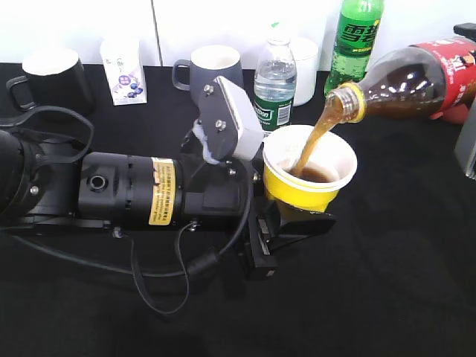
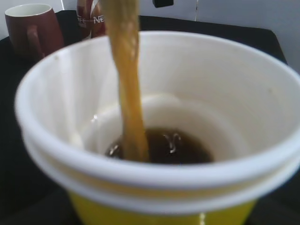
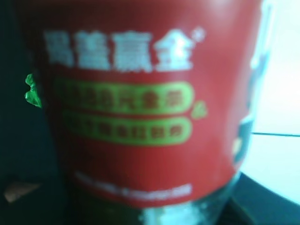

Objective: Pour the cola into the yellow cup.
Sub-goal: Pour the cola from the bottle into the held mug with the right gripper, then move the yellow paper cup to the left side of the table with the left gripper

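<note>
A: What writing can you make out?

B: The cola (image 1: 416,78) bottle carries a red label with white characters; in the right wrist view it fills the frame, with one large white line above two green bands of small script, too blurred to read. The green soda bottle (image 1: 355,37) has white characters on its side. The water bottle (image 1: 275,85) wears a green label with white print. A small white carton (image 1: 123,71) shows blueberries. In the left wrist view a dark red-brown container (image 2: 90,18) shows the letters "NE".

A: And the counts?

B: Three bottles. Two mugs in the exterior view, a black mug (image 1: 53,78) and a grey mug (image 1: 208,71), plus a brownish mug (image 2: 33,30) seen from the left wrist. One yellow cup (image 1: 310,175).

A: Where is the cola going?

B: The bottle is tipped, neck down to the left, and a brown stream falls into the yellow cup, where dark liquid pools at the bottom.

A: The pincers?

B: The left pincer (image 1: 286,216) is clamped on the yellow cup, well above the black surface (image 1: 387,282). The right pincer is holding the cola bottle.
</note>
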`<state>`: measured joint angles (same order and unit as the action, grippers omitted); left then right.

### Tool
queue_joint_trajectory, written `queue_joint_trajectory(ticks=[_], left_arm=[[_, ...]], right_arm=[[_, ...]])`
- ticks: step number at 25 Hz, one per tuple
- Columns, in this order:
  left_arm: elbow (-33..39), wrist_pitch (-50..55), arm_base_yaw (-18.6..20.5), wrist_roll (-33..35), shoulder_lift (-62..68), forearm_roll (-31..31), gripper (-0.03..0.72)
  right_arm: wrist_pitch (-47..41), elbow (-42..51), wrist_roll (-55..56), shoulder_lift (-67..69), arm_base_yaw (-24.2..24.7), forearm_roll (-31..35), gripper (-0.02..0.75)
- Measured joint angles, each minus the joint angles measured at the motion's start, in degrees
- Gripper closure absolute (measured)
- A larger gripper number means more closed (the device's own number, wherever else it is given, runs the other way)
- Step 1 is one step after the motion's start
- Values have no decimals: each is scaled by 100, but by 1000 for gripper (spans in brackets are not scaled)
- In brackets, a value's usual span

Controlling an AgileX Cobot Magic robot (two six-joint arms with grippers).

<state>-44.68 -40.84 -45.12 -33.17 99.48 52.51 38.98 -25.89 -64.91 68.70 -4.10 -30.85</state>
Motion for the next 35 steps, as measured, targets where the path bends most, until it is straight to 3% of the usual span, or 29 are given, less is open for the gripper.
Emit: queue_joint_trajectory(ticks=[5, 7, 13, 17, 18, 22, 26, 30, 35], left_arm=[[0, 6, 0, 0, 0, -5, 269], [0, -52, 0, 0, 0, -10, 269], [0, -126, 60, 0, 0, -567, 269], [0, -195, 657, 0, 6, -577, 269], [0, -242, 858, 0, 6, -577, 269], [0, -265, 1925, 0, 8, -676, 271], [0, -829, 2755, 961, 489, -1698, 271], [-63, -1644, 2800, 2283, 1532, -2831, 271], [-928, -1562, 2800, 2453, 2483, -3152, 271]], right_arm=[[0, 0, 91, 0, 0, 0, 353], [5, 0, 762, 0, 0, 0, 353], [161, 0, 5277, 0, 0, -461, 353], [181, 0, 8249, 207, 0, -473, 353], [181, 0, 8574, 292, 0, -473, 353], [773, 0, 8757, 549, 0, -473, 353], [813, 0, 8764, 556, 0, -467, 353], [815, 0, 8764, 556, 0, -467, 353], [819, 0, 8766, 556, 0, -467, 353]])
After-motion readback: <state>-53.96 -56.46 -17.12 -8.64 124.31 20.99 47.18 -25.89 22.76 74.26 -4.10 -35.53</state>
